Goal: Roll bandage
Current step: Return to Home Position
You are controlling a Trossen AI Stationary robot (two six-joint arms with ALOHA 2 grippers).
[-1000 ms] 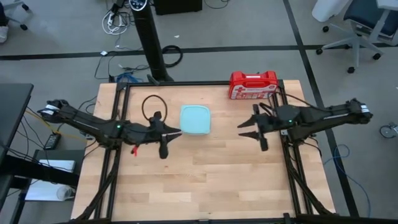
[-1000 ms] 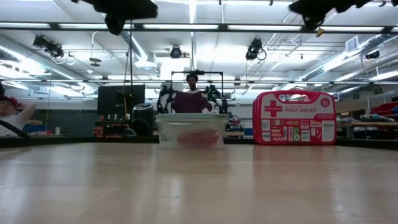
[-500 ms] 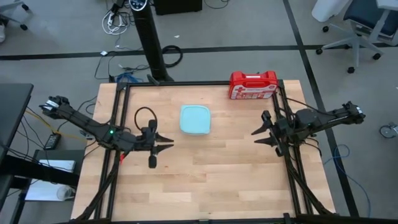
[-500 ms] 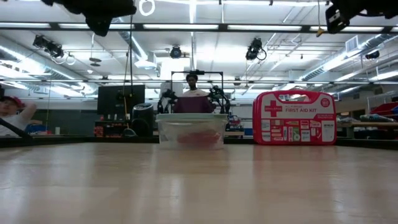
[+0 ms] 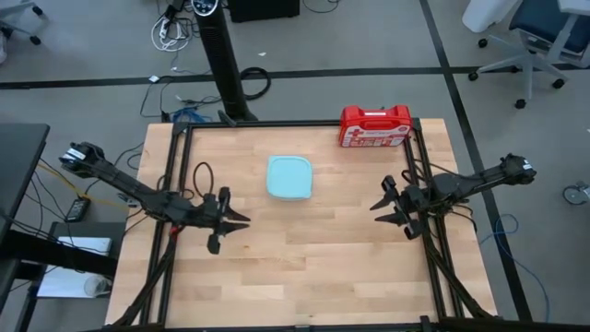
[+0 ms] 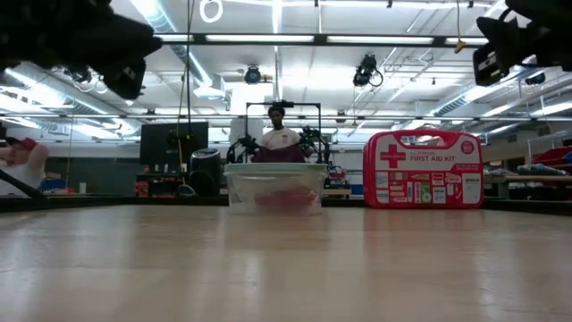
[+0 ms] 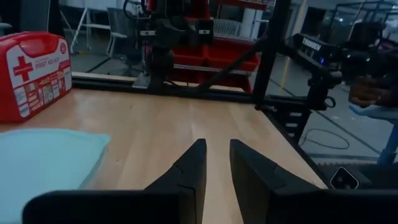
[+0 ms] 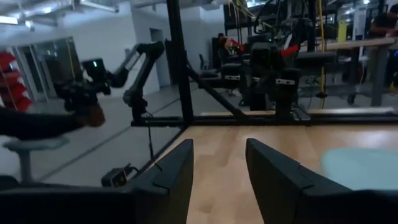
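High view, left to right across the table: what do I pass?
In order: left gripper → pale blue container → right gripper. The red first-aid case at the far edge overlaps the right gripper's span, so it is left out.

Parted left pincer (image 7: 216,144) over table (image 7: 155,130)

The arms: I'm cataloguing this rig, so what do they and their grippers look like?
Both are black and slender, built of jointed links. The left arm carries a black cable loop near its wrist, and the right arm matches it in build. The left gripper and right gripper each have two dark, wedge-shaped fingers tapering to blunt tips. No markings are readable.
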